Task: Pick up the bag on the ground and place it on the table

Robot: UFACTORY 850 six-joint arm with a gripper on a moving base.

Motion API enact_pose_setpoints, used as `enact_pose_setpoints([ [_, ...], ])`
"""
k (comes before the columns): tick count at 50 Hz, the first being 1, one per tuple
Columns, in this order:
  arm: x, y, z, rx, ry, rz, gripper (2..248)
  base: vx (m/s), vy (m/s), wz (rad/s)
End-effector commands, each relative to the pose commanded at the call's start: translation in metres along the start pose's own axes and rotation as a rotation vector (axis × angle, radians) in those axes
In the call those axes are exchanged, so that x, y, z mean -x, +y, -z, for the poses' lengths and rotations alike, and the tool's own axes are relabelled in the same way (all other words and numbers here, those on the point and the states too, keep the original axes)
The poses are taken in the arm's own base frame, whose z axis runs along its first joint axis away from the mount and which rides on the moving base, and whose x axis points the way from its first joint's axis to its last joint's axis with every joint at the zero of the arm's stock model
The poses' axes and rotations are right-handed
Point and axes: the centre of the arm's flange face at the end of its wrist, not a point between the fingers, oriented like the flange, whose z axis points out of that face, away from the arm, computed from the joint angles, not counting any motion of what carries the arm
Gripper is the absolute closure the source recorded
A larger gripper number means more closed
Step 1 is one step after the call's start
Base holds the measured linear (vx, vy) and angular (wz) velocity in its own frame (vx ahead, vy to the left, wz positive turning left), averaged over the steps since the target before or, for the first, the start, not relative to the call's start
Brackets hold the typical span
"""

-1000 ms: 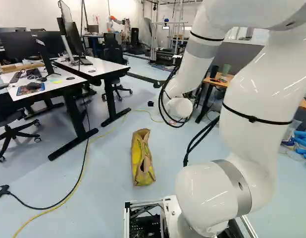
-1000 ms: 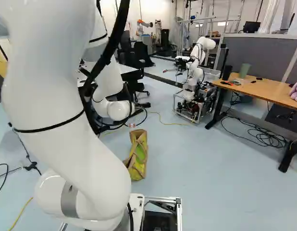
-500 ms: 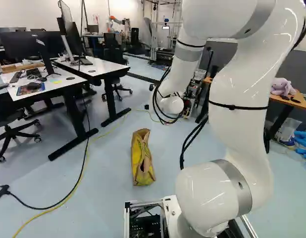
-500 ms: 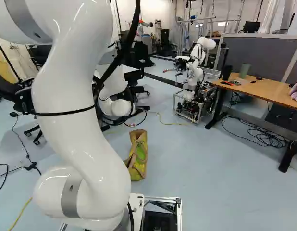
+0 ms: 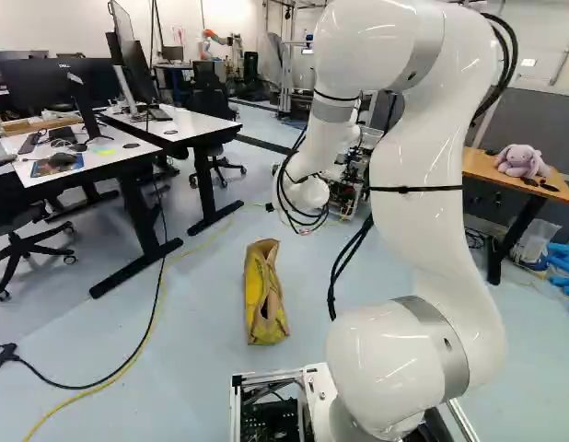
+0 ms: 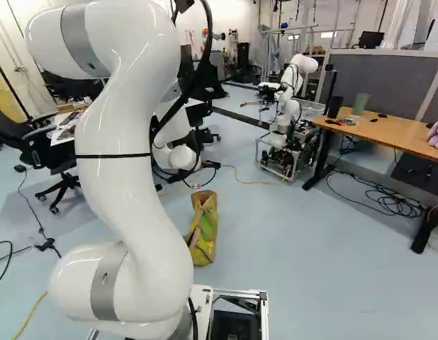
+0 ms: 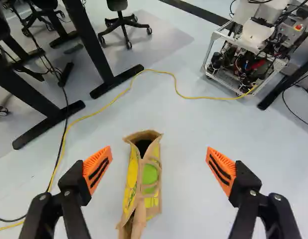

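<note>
- Far left of the left base view, we've got a black swivel chair (image 5: 16, 217) beside the white desk, wheels on the floor.
- Next along, the white tabletop (image 5: 96, 164), with black monitors (image 5: 34, 87) standing on it and a keyboard (image 5: 29, 143) near the edge.
- Now the cables: a black cable (image 5: 137, 350) and a yellow cable (image 5: 114, 376) curve across the floor, close together.
- And there it is, our bag (image 5: 255, 299)! Brown paper with yellow and green print, it's on the floor, well apart from either tabletop. We can look right into its dark mouth from the wrist.
- Our jaws, in the wrist view: released, spread wide, orange pads (image 7: 97, 169) facing each other. The bag shows ahead of them, in the gap, touching neither side.
- Just behind our wrist, another robot (image 6: 293, 76) rises from its wheeled frame.
- Here's our white arm (image 5: 418, 170), bent high, its forearm reaching ahead above the floor.
- Further right, the wooden tabletop (image 6: 392, 133) carries a green cup (image 6: 360, 104) and a lilac plush rabbit (image 5: 520, 160), with tangled black cables (image 6: 392, 204) under it.
- Rightmost, blue tubes (image 5: 563, 265) on the floor.
</note>
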Motion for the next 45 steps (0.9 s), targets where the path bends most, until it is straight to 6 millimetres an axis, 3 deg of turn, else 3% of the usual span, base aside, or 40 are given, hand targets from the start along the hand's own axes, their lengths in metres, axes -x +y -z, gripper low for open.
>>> enact_pose_setpoints([
  [45,0.023,-0.026,-0.086,-0.028,-0.202,0.032,3,0.000,0.000,0.000],
])
